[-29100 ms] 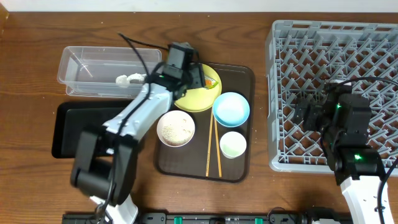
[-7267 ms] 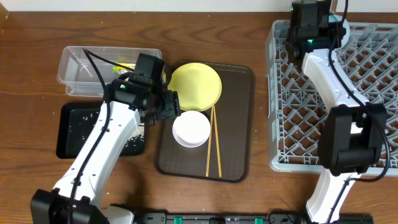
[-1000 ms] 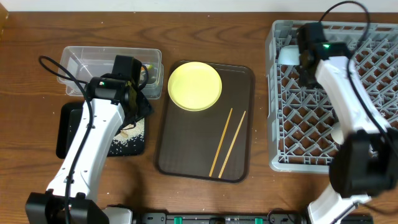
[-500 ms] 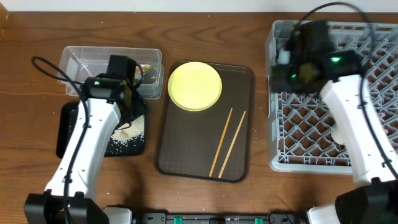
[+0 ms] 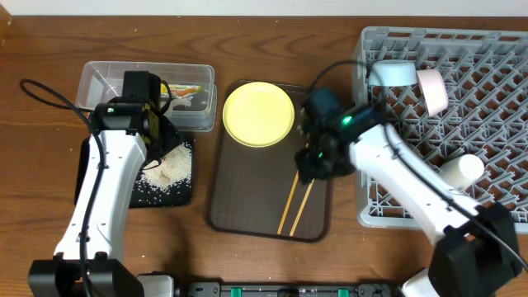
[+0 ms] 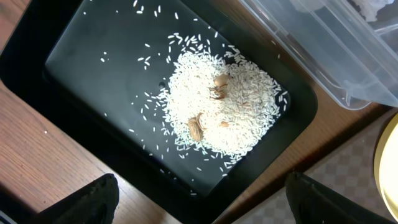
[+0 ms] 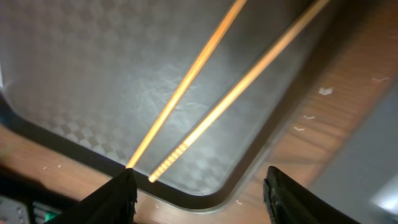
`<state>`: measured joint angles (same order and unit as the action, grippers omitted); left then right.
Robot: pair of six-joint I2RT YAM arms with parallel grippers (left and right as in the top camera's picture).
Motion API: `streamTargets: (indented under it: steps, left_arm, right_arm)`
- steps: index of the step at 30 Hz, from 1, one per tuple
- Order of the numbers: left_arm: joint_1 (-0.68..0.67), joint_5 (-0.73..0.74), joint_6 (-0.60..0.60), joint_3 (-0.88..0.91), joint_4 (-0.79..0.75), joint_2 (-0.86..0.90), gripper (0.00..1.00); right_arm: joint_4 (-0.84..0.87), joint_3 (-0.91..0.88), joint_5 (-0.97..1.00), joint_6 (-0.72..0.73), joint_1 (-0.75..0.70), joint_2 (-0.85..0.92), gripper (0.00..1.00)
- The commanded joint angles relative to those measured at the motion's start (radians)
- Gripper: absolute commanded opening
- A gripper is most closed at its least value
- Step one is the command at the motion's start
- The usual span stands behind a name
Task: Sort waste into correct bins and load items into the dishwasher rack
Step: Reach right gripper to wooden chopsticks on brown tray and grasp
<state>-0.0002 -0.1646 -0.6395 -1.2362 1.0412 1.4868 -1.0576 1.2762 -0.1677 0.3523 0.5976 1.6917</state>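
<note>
The dishwasher rack (image 5: 487,124) fills the table's right edge. The brown tray (image 5: 247,194) sits mid-table toward the front edge. On it the chopsticks (image 7: 208,93) lie side by side, their long axis slanting from the front edge up toward the rack. The right gripper (image 7: 200,177) hangs above them, partly open and empty, with both sticks showing between its fingers. The left gripper (image 6: 202,180), likewise open and empty, hovers over the black tray (image 6: 74,74) near the left edge, farther off.
</note>
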Motion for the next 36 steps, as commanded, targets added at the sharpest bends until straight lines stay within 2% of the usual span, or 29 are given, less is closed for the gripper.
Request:
streamTargets:
  steps: [1, 4, 10, 16, 21, 26, 29, 36]
  left_arm:
    - [0.006, -0.016, 0.018, -0.011, -0.003, 0.004, 0.88]
    - [0.006, -0.015, 0.018, -0.011, -0.002, 0.004, 0.88]
    - [0.006, -0.003, 0.018, -0.011, 0.002, 0.004, 0.88]
    - [0.006, -0.001, 0.018, -0.011, 0.005, 0.004, 0.88]
    - [0.005, -0.001, 0.018, -0.011, 0.014, 0.004, 0.88]
    - [0.006, -0.001, 0.018, -0.011, 0.027, 0.004, 0.88]
    - [0.006, -0.002, 0.018, -0.011, 0.027, 0.004, 0.88]
    - [0.006, -0.002, 0.039, -0.011, 0.028, 0.004, 0.89]
  right_arm:
    - [0.068, -0.085, -0.009, 0.088, 0.053, 0.005, 0.62]
    - [0.156, -0.179, 0.006, 0.146, 0.08, 0.005, 0.58]
    - [0.251, -0.302, 0.024, 0.209, 0.083, 0.005, 0.56]
    - [0.316, -0.332, 0.062, 0.208, 0.084, 0.005, 0.47]
    - [0.31, -0.332, 0.082, 0.208, 0.085, 0.005, 0.48]
    - [0.322, -0.335, 0.089, 0.234, 0.084, 0.005, 0.44]
    - [0.352, -0.336, 0.089, 0.247, 0.085, 0.01, 0.48]
    - [0.417, -0.336, 0.091, 0.264, 0.084, 0.032, 0.48]
